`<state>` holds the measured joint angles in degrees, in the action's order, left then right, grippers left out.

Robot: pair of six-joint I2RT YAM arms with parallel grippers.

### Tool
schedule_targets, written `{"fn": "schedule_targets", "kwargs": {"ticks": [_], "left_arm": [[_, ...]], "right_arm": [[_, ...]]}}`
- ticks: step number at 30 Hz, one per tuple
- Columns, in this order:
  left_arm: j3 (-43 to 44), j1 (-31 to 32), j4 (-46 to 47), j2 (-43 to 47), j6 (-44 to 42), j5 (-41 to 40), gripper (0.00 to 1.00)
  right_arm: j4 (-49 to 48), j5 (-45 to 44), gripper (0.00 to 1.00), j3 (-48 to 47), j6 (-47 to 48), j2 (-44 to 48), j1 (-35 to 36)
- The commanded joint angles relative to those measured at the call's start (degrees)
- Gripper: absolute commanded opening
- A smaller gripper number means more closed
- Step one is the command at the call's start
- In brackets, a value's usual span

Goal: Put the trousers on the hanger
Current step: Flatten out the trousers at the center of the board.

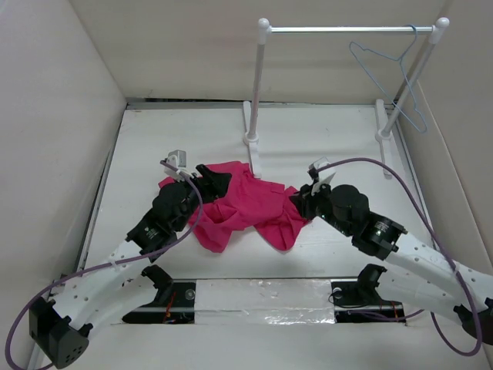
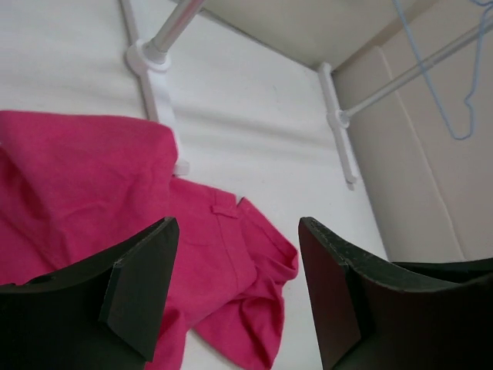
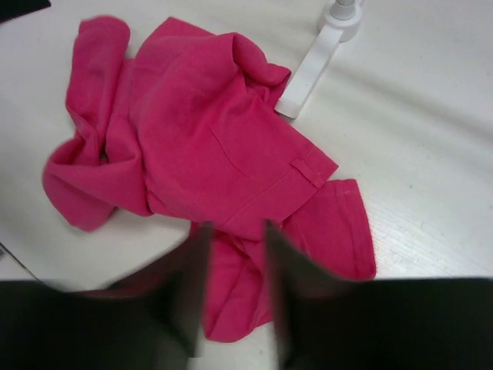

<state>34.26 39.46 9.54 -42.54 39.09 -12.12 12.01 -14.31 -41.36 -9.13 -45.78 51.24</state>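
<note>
Where the trousers lie: the trousers (image 1: 246, 202) sit in a crumpled magenta heap on the white counter (image 1: 323, 146), about mid-counter, between the two arms. None of the cloth is on the hanger.
Trousers detail: the right wrist view shows a waistband edge with a small belt loop (image 3: 308, 171), and folds bunched toward the left of the heap.
Hanger: the hanger (image 1: 389, 86), thin pale-blue wire, hangs by its hook from the right end of the rack's silver bar. It is at the far right, well apart from the trousers.
Rack: the rack (image 1: 347, 29) has two white posts on flat white feet at the far side of the counter. The near end of the left post's foot (image 1: 253, 158) is just beside the far edge of the heap.
Left gripper: the left gripper (image 1: 212, 179) is over the left part of the heap. Its black fingers (image 2: 146, 277) are spread wide in the left wrist view, with nothing between them.
Right gripper: the right gripper (image 1: 299, 202) is at the right edge of the heap. Its fingers (image 3: 189, 285) are blurred in the right wrist view and parted by a narrow gap, with pink cloth showing below. No cloth is seen pinched.
Near edge: a strip of clear tape (image 1: 262, 297) runs between the two arm bases.
</note>
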Motion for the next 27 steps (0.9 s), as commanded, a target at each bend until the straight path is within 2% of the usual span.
{"fn": "schedule_targets", "kwargs": {"ticks": [1, 2, 5, 10, 12, 14, 15, 18, 19, 20, 21, 22, 25, 27], "left_arm": [[-0.33, -0.09, -6.28, 1.14, 0.72, -4.48, 0.61], [-0.77, -0.09, -7.25, 2.45, 1.68, -5.71, 0.61], [-2.97, -0.09, -11.64, 5.26, 4.4, -10.28, 0.57], [-5.17, -2.8, -15.69, 5.72, 6.96, -15.3, 0.38], [-5.87, -6.91, -16.39, 4.67, 8.1, -13.56, 0.24], [-6.48, -10.7, -17.97, 4.31, 9.86, -11.54, 0.24], [-6.75, -12.46, -18.59, 4.75, 10.12, -9.52, 0.25], [-9.91, -16.6, -18.51, 7.03, 11.62, -10.29, 0.45], [-11.66, -17.66, -18.07, 7.3, 12.75, -10.29, 0.55], [-12.37, -17.67, -17.89, 7.39, 13.29, -10.12, 0.58], [-13.07, -18.19, -16.76, 6.95, 13.38, -9.86, 0.62], [-13.51, -18.19, -16.66, 6.34, 13.29, -10.29, 0.71], [-13.17, -18.19, -17.45, 2.65, 13.82, -11.61, 0.8], [-13.43, -18.19, -16.23, 0.11, 13.73, -11.17, 0.82]], "right_arm": [[-8.31, 4.01, 0.24, -0.03, 0.69, -2.81, -1.58], [-8.84, 4.81, 0.0, -0.29, 0.95, -3.87, -1.59], [-10.08, 8.67, 0.0, -2.13, 1.65, -8.34, -4.3], [-11.4, 13.15, 0.0, -3.72, 1.92, -12.66, -8.52], [-11.4, 16.91, 0.11, -5.04, 2.44, -15.47, -11.15], [-11.4, 19.39, 0.28, -5.92, 3.58, -17.49, -12.39], [-11.4, 20.36, 0.46, -6.53, 3.68, -19.33, -12.4], [-14.64, 22.91, 0.73, -7.93, 4.29, -22.85, -14.85], [-15.17, 22.92, 0.77, -8.46, 3.94, -25.47, -16.25], [-15.78, 23.09, 0.8, -8.9, 3.59, -26.98, -17.13], [-16.75, 24.75, 0.82, -9.26, 2.81, -28.56, -18.19], [-17.8, 26.07, 0.83, -9.78, 2.54, -32.14, -19.33], [-20.09, 31.0, 0.83, -11.54, 2.36, -38.22, -22.85], [-20.88, 32.75, 0.83, -13.82, 1.75, -44.64, -23.99]]}}
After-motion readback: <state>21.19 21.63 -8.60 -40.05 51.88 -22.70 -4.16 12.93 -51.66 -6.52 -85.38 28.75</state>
